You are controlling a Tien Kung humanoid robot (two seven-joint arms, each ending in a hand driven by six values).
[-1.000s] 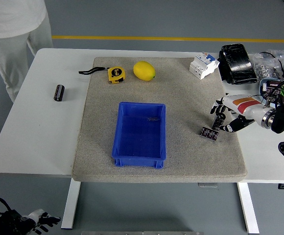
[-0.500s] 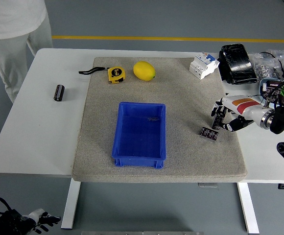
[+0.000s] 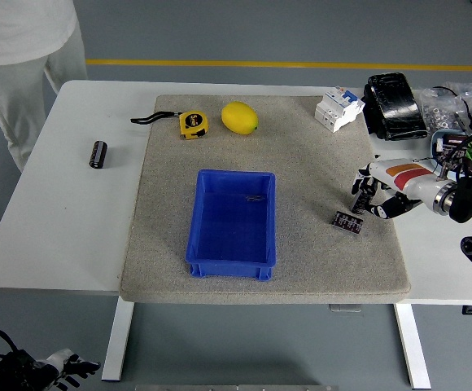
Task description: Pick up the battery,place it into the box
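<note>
A small dark cylindrical battery (image 3: 364, 199) stands at the right edge of the grey mat, between the fingers of my right hand (image 3: 373, 195). The fingers are curled around it. I cannot tell whether it is lifted off the mat. The open blue box (image 3: 203, 244) sits in the middle of the mat, well left of the hand, with only a small clip-like item inside. A second dark cylinder (image 3: 98, 154) lies on the white table at the far left. My left hand (image 3: 67, 365) hangs below the table at the bottom left, fingers relaxed.
A small dark circuit board (image 3: 347, 221) lies just left of and below the right hand. A yellow tape measure (image 3: 192, 124), a lemon (image 3: 239, 117) and a white breaker (image 3: 338, 108) are at the back. Black gear and cables crowd the right. A person (image 3: 24, 41) stands at the far left.
My right hand has drawn in a little around the battery and shifted slightly up. Nothing else has moved.
</note>
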